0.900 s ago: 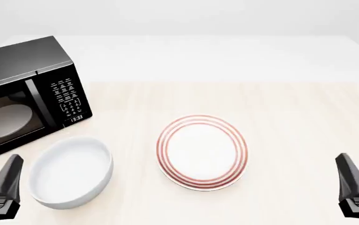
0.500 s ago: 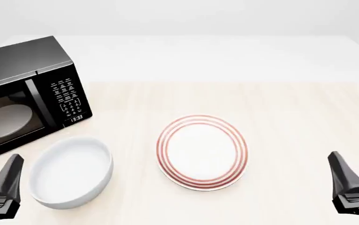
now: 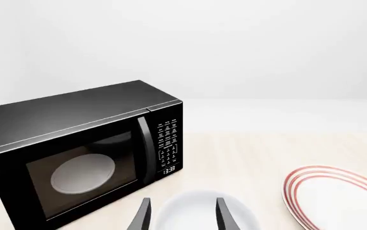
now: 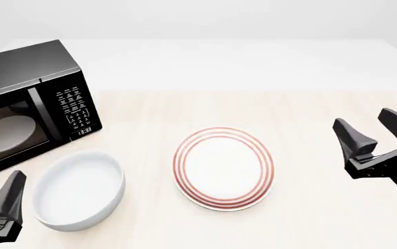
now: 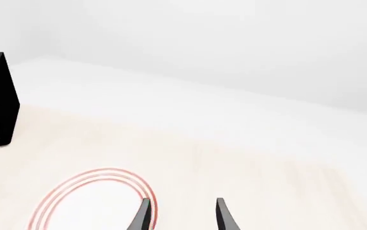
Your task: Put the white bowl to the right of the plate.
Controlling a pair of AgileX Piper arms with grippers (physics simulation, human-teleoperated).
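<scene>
Since the earlier frames, only the right gripper had moved: from the near right corner of the front view it had risen and swung forward, and now hung above the table to the right of the plate, well apart from it. Its fingers stood spread, nothing between them. All else lay as before.

Item, white bowl: plain, deep, glossy; upright on the table at the near left, to the left of the plate and clear of it, just in front of the microwave. In the left wrist view its rim showed between and beyond the finger tips.

Item, plate: flat, white, red-ringed; near the table's middle. Partly shown in the left wrist view and the right wrist view.

Item, left gripper: low at the near left corner, beside the bowl, not touching it. Fingers spread in the left wrist view, holding nothing.

Item, microwave: black, door closed, a dull pale disc visible through the glass; clock panel lit.
</scene>
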